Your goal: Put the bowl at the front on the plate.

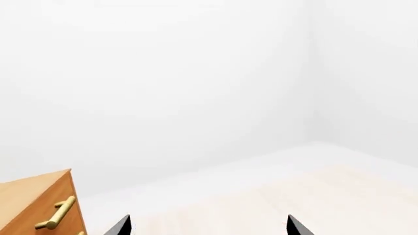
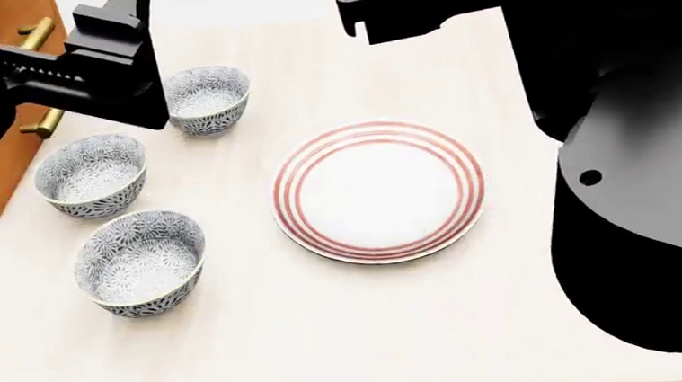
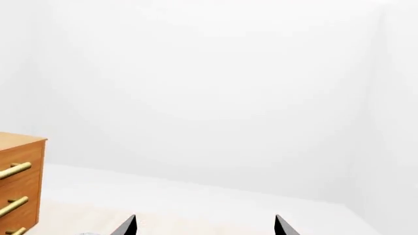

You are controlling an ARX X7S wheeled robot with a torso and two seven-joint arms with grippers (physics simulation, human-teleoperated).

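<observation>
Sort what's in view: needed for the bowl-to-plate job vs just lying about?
Job: front bowl, plate, left gripper and right gripper, both open.

Lying about: middle bowl, back bowl, wooden drawer unit with brass handles.

Front bowl and plate, both on tabletop, apart from each other.

The bowl: small, round, deep, white with dense blue-grey floral print inside and out, upright, empty, nearest the table's front edge in the head view. The plate: large, round, white, three thin red rings near rim, flat, empty, beside bowl. Neither lies between any jaws; wrist views show neither.
</observation>
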